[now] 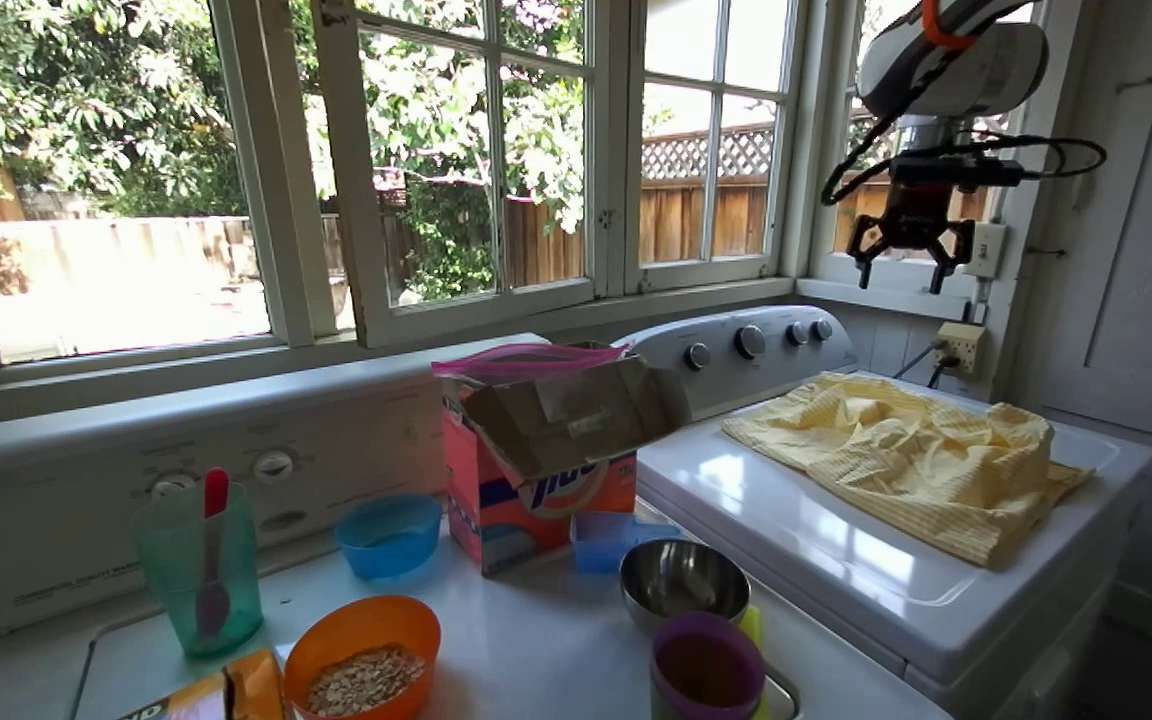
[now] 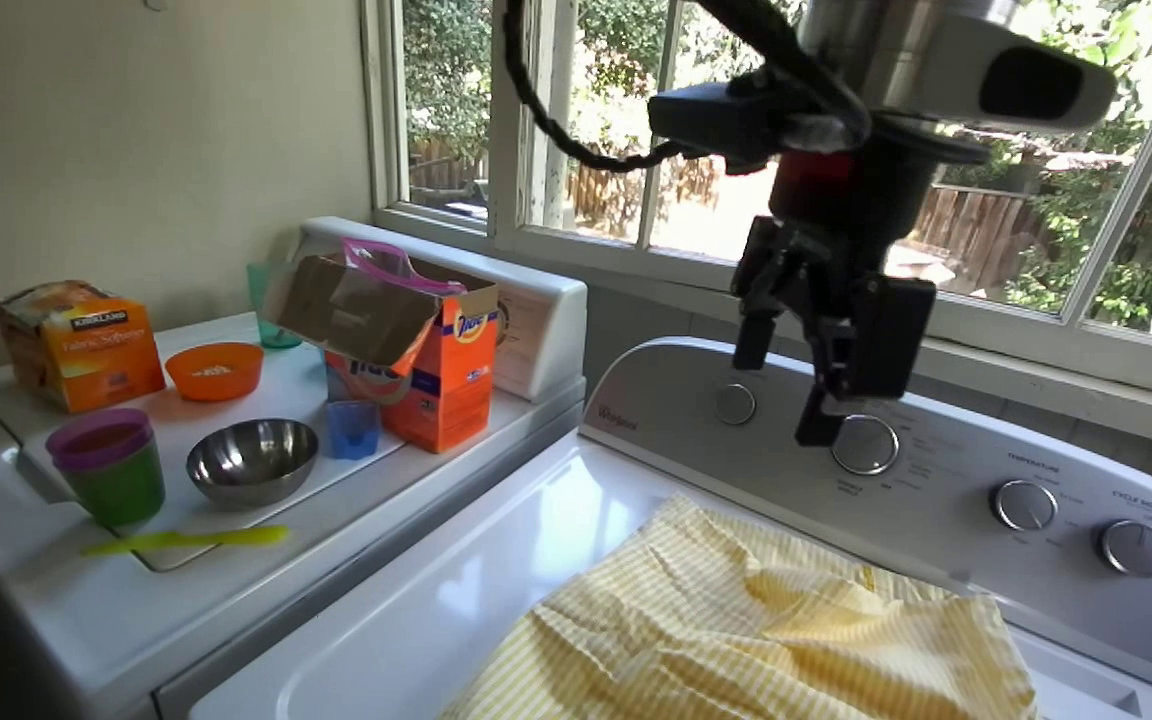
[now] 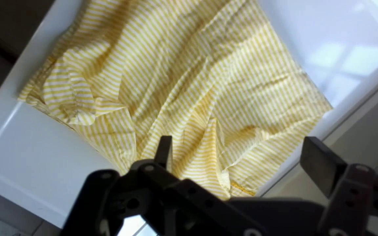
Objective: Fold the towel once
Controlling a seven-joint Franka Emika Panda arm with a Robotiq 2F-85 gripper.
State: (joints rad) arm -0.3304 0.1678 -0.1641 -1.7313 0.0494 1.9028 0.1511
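The towel is a pale yellow and white striped cloth. It lies wrinkled on the white top of the right-hand machine in an exterior view [image 1: 906,460], and it also shows in an exterior view [image 2: 736,620] where its near part is cut off by the frame. In the wrist view the towel [image 3: 182,78] fills the middle, with bunched folds near the jaws and a turned-over flap at the left. My gripper [image 1: 900,278] is open and empty, well above the towel and apart from it. It also shows in an exterior view [image 2: 786,390] and in the wrist view [image 3: 241,150], fingers wide apart.
A control panel with knobs [image 2: 866,445] rises behind the towel. On the neighbouring machine stand an open Tide box [image 1: 536,500], a metal bowl [image 1: 686,585], an orange bowl [image 1: 366,650], a blue bowl [image 1: 388,540] and cups. Windows line the wall behind.
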